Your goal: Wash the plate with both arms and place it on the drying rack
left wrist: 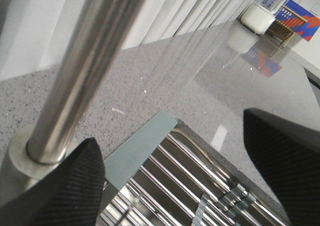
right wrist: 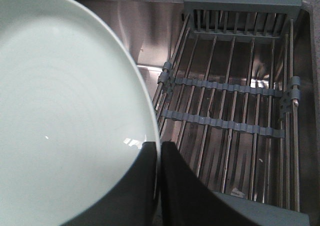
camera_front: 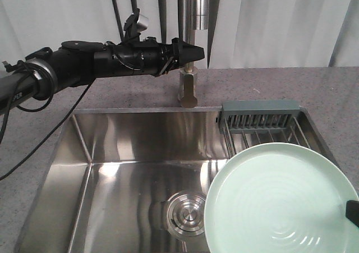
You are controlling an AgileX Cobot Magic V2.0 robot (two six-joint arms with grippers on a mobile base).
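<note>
On the left, the left tool hangs over the grey desk behind the sink, right beside the steel faucet. Its fingers are spread wide with nothing between them. The sink is a steel basin with a round drain in its floor. Across the basin's right part lies the drying rack, its slotted grey-green compartment at the far end next to the desk. Furthest right, the plate is held tilted over the near part of the rack, its glossy plain face turned up toward the front camera. The right tool pinches its rim, and from the front only a black tip shows at the plate's right edge.

The right wrist view shows that grip plainly. The right tool has one finger on each face of the plate, closed on the rim. Beside it are the rack's wire bars, crossed by two wavy grey-green strips, with the basin showing through beneath. The left wrist view alone shows the left tool from behind its fingers. The faucet's pipe rises just by the left finger, and a corner of the rack lies below. Far off on the desk stand a white container and a blue-and-red box.
</note>
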